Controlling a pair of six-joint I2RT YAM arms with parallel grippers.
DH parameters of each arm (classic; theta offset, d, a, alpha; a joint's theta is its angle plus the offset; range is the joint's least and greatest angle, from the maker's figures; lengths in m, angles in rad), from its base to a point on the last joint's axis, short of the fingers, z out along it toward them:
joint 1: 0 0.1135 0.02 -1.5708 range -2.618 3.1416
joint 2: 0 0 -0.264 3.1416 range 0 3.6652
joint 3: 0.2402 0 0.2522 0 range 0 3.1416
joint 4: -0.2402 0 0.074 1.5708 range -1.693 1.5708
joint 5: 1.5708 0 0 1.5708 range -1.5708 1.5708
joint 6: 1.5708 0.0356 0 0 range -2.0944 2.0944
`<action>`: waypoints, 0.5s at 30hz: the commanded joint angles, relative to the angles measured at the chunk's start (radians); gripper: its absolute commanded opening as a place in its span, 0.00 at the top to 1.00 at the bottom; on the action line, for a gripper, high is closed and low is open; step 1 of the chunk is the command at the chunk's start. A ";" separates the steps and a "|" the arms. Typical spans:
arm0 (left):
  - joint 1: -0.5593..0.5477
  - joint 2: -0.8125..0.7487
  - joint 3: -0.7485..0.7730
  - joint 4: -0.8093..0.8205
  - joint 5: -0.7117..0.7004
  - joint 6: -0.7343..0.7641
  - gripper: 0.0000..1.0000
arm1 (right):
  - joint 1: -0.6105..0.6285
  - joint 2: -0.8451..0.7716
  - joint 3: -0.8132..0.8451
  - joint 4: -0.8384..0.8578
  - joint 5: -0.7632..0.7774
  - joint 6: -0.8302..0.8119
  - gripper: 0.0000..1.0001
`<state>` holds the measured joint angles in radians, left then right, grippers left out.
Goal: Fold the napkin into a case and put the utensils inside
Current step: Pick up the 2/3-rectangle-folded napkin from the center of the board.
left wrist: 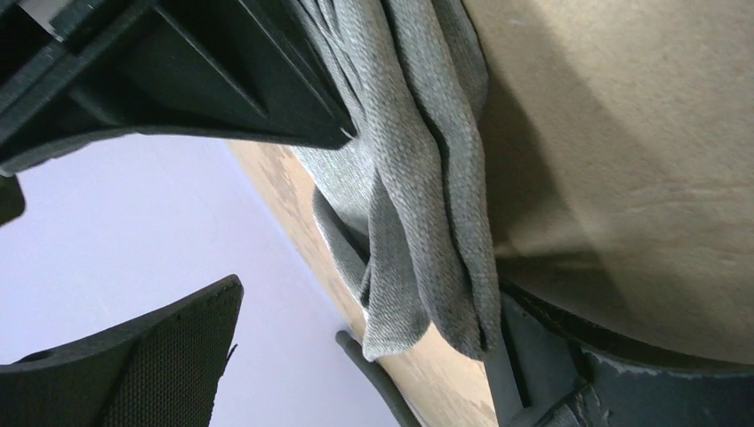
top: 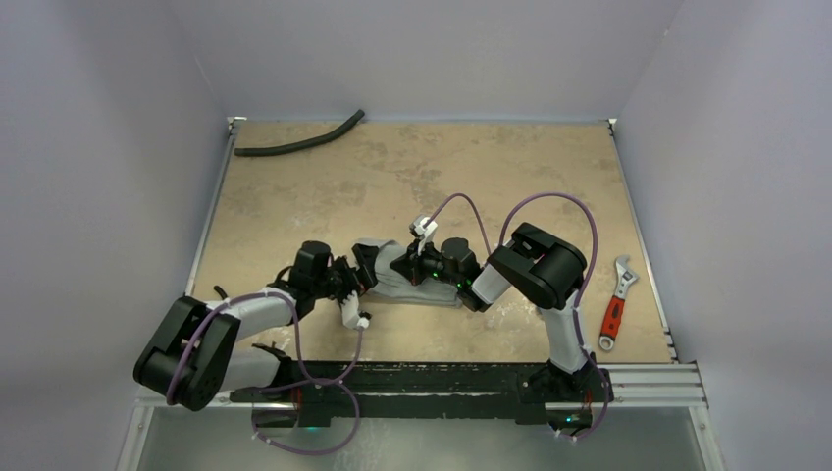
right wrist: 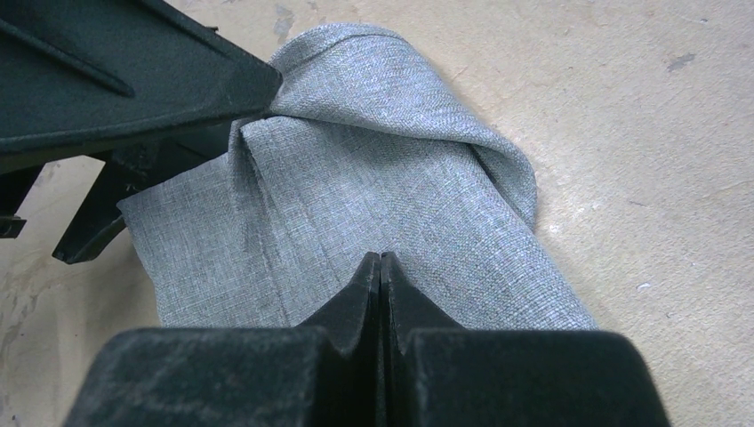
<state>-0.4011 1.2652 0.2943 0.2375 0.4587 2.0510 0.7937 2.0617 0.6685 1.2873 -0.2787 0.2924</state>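
Observation:
The grey napkin (top: pixel 392 283) lies folded into a narrow oblong on the table between my two grippers. It fills the right wrist view (right wrist: pixel 382 169), with one corner rolled over. My left gripper (top: pixel 365 280) is open. Its lower finger is tucked under the bunched end of the cloth (left wrist: pixel 418 205), which sits between the jaws. The upper finger also shows in the right wrist view (right wrist: pixel 178 80), with its tip over a pucker in the cloth. My right gripper (right wrist: pixel 381 258) is shut, tips together, low over the cloth's middle. The spoon and the blue-ended stick are out of view.
A long black hose (top: pixel 299 142) lies at the table's far left edge; its end shows in the left wrist view (left wrist: pixel 378 378). A red-handled wrench (top: pixel 615 306) lies near the right edge. Purple walls enclose the tan table (top: pixel 471 167).

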 commanded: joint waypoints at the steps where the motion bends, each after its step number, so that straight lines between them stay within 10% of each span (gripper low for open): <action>1: -0.002 0.055 -0.025 -0.024 0.124 0.057 0.01 | 0.012 0.031 0.003 -0.101 -0.028 0.006 1.00; 15: -0.019 -0.059 0.042 -0.171 0.232 -0.062 0.02 | 0.012 0.041 0.018 -0.145 -0.014 0.004 1.00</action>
<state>-0.4149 1.2499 0.3004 0.1925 0.5976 2.0304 0.7940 2.0617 0.6815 1.2678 -0.2802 0.2985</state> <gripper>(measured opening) 0.984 0.005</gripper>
